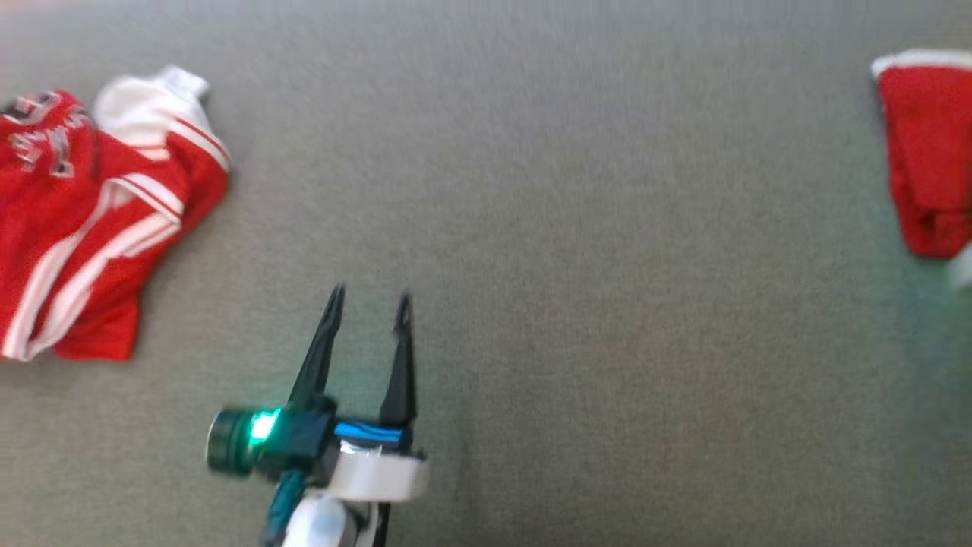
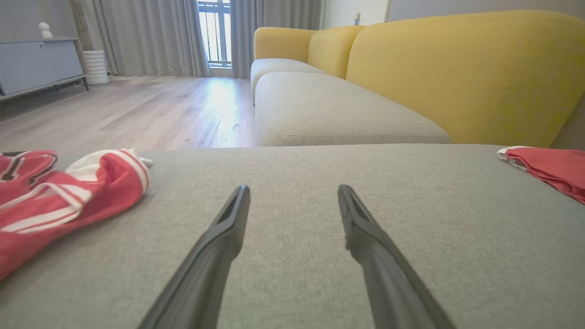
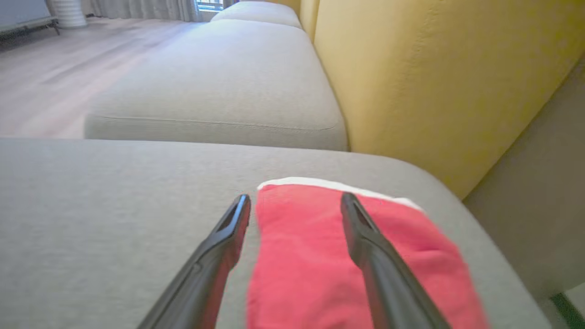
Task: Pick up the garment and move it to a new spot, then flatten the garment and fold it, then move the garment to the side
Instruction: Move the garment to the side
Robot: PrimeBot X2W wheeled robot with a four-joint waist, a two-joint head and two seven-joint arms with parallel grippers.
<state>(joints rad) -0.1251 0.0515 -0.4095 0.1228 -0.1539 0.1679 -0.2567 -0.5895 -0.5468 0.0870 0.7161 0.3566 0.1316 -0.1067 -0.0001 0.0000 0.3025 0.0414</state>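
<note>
Grey cushion [image 1: 607, 266], crumpled jersey [image 1: 83, 228] left, folded red garment [image 1: 930, 159] right, left hand [image 1: 370, 295] spread.

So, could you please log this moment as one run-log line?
left gripper open, empty | right gripper open over folded red garment | crumpled red-and-white jersey lying on grey cushion

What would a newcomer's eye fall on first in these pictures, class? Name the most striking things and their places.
First, the crumpled red-and-white garment at the left of the grey cushion, bright against it. Next, the folded red garment at the far right edge, with the right end effector open over it. Between them the left end effector hovers open, and a yellow sofa back rises behind.
</note>
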